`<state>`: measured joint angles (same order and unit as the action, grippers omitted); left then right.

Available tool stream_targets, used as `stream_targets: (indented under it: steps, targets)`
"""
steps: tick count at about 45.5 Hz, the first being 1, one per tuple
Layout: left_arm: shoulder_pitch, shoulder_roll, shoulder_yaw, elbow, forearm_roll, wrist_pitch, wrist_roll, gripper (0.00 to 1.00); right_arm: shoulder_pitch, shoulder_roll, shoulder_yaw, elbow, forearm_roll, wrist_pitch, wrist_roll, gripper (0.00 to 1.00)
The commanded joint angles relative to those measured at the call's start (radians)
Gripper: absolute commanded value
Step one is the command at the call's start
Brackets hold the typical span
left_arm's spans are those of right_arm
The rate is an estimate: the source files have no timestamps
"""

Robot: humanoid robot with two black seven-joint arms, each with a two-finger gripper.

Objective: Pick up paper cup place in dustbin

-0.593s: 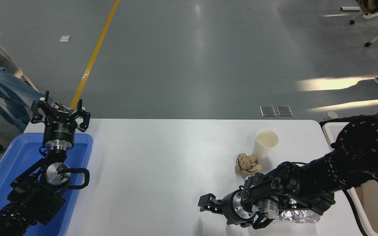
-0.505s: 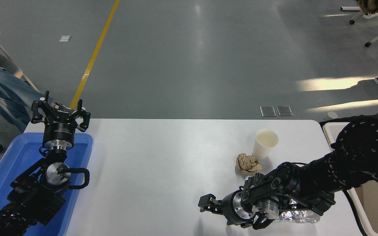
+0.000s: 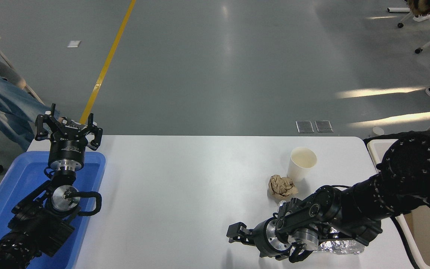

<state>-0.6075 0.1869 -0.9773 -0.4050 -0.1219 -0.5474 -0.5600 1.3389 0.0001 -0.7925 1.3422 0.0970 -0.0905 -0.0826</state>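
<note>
Head view: paper cup point(image 3: 302, 163) beyond right pincer point(image 3: 234, 234).

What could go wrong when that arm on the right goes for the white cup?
The crumpled brown paper ball sits close beside the paper cup, so the right gripper might nudge or grab it instead. The cup is light and upright, so a sideways bump could tip it over. The dustbin is mostly hidden behind the right arm, which may make the drop harder to aim.
</note>
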Motion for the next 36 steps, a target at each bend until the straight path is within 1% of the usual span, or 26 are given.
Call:
stream_targets:
  steps: [1, 6, 12, 16, 21, 28, 36]
  targets:
    - [-0.001, 0.000, 0.002, 0.000, -0.001, 0.000, 0.000, 0.99, 0.231, -0.003, -0.034, 0.182, -0.013, 0.015, 0.001, 1.00]
    - [-0.001, 0.002, 0.002, 0.000, -0.001, 0.000, 0.000, 0.99, 0.439, -0.123, -0.082, 0.276, -0.011, 0.092, 0.003, 1.00]
    - [0.000, 0.002, 0.002, 0.000, -0.001, 0.000, 0.000, 0.99, 0.634, -0.232, -0.120, 0.302, -0.002, 0.227, 0.003, 1.00]
    - [-0.001, 0.000, 0.002, 0.000, -0.001, 0.000, 0.000, 0.99, 0.733, -0.253, -0.140, 0.295, 0.007, 0.293, 0.003, 1.00]
    - [0.000, 0.002, 0.002, 0.000, -0.001, 0.000, 0.000, 0.99, 0.827, -0.249, -0.166, 0.262, 0.029, 0.292, 0.000, 1.00]
    - [0.000, 0.002, 0.002, 0.000, -0.001, 0.000, -0.001, 0.99, 0.925, -0.256, -0.226, 0.261, 0.026, 0.311, 0.001, 1.00]
    - [0.000, 0.002, 0.002, 0.000, -0.001, 0.000, -0.001, 0.99, 1.006, -0.341, -0.278, 0.259, 0.016, 0.324, 0.001, 1.00]
